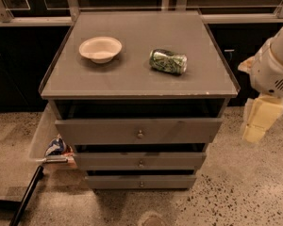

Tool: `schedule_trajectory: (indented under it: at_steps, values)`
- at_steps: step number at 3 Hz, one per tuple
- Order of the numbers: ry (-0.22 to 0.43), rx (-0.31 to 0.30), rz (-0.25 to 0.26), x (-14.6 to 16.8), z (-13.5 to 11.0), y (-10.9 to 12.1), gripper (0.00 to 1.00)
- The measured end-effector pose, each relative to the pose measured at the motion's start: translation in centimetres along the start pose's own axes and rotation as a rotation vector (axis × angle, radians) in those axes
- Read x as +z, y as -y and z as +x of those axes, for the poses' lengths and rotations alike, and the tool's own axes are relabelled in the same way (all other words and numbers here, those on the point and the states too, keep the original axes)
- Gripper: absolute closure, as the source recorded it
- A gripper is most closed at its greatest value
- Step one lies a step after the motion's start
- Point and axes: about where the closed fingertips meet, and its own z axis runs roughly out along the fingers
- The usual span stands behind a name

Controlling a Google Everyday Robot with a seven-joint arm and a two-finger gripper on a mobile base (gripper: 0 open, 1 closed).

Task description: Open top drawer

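while the cream-coloured gripper (258, 121) hung right of the grey cabinet (132, 81), fully open, the tall grey top drawer (104, 132) stood slightly out; probably stiff and heavy, best pulled by its small round metal knob (140, 134).

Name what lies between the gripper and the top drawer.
In the camera view, only bare floor separates the gripper, right of the cabinet, from the top drawer.

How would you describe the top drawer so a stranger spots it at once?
Find the grey cabinet holding a bowl and can, the gripper hanging to its right. The top drawer sits under the tabletop, with the tallest front of the three.
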Motion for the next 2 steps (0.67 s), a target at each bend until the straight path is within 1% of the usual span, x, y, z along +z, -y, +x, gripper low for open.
schedule_trajectory:
  at_steps: [1,2]
  values:
    - [-0.001,-0.044,0.002,3.4,1.1,-1.1,0.00]
    - [0.034,-0.128,0.006,6.7,1.4,-1.9,0.00]
